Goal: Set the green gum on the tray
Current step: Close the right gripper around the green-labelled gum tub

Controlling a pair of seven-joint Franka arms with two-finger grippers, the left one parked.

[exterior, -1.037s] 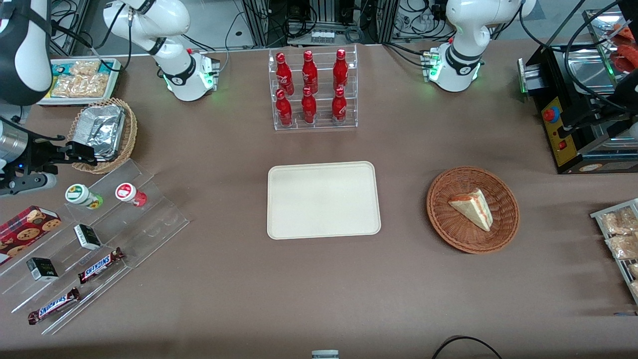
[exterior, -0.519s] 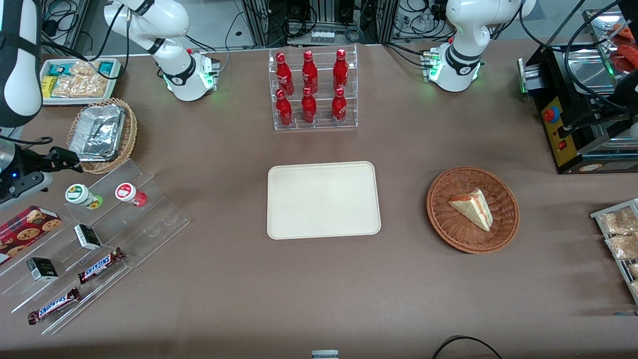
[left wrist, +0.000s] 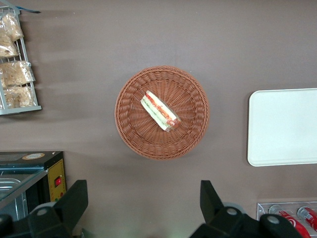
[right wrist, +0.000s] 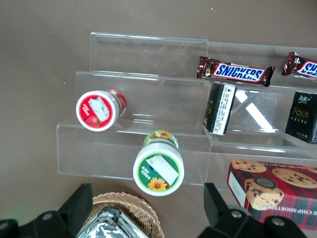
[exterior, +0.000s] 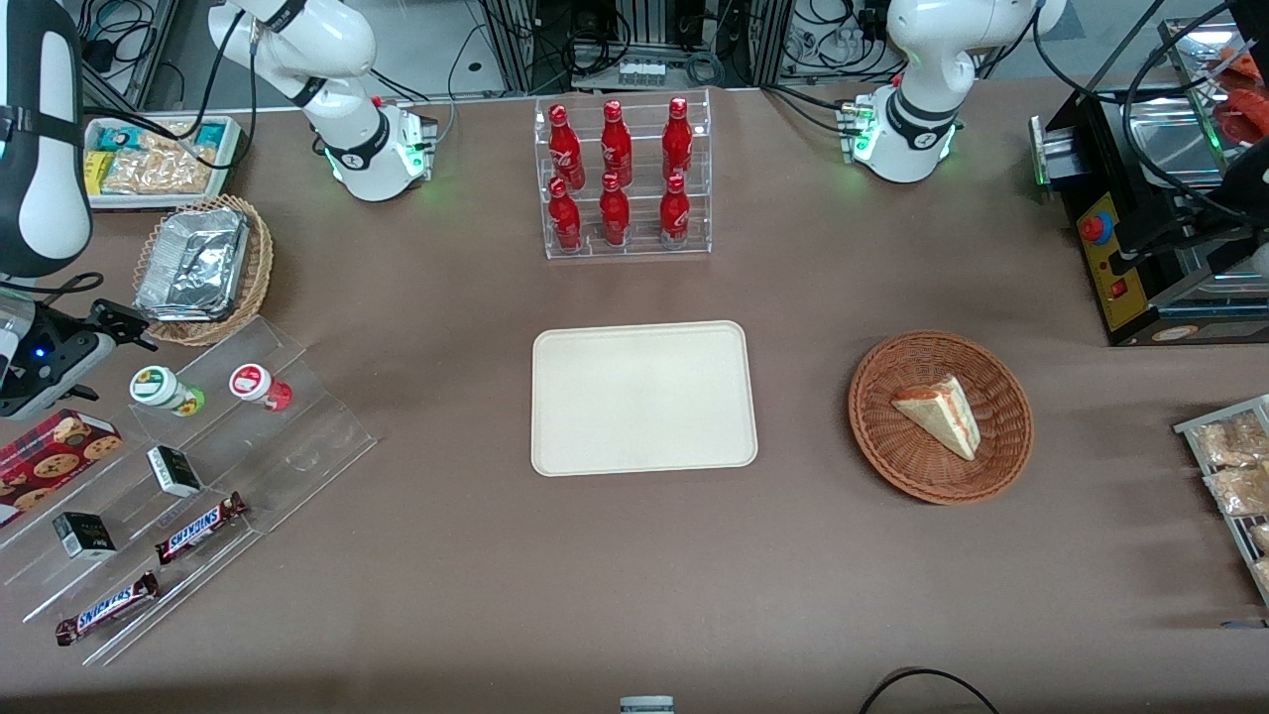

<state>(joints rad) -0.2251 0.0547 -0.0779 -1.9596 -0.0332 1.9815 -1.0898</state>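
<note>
Brown cloth covers the whole table [exterior: 446,297] I am working over. My green gum [exterior: 165,390] stands upright on the top step of the clear acrylic stepped stand [exterior: 297,436], toward the working arm's end of the table, white lid up with its green-and-yellow label showing; in the wrist camera I see it as well [right wrist: 158,168]. Just beside it on the next step down, at about 3 o'clock from it in the front view, is the red gum bottle [exterior: 260,386], the two apart and not touching. On the steps nearer the front camera I see two small black boxes [exterior: 174,470] and two Snickers bars [exterior: 198,528]. A cookie box [exterior: 55,451] lies at roughly 8 o'clock from the green gum.

My gripper [exterior: 119,327] hovers at about 10 o'clock from the green gum, near it but not touching, fingers [right wrist: 74,203] spread apart and holding nothing. At about 12 o'clock from the gum sits a wicker basket with a foil tray [exterior: 198,263].

Well apart, in the middle of the table, I see the cream tray [exterior: 642,399] lying flat. Farther from the front camera than the tray is an acrylic rack of red bottles [exterior: 620,178]; toward the parked arm's end is a round wicker basket [exterior: 991,466] holding a sandwich wedge [exterior: 940,414].
</note>
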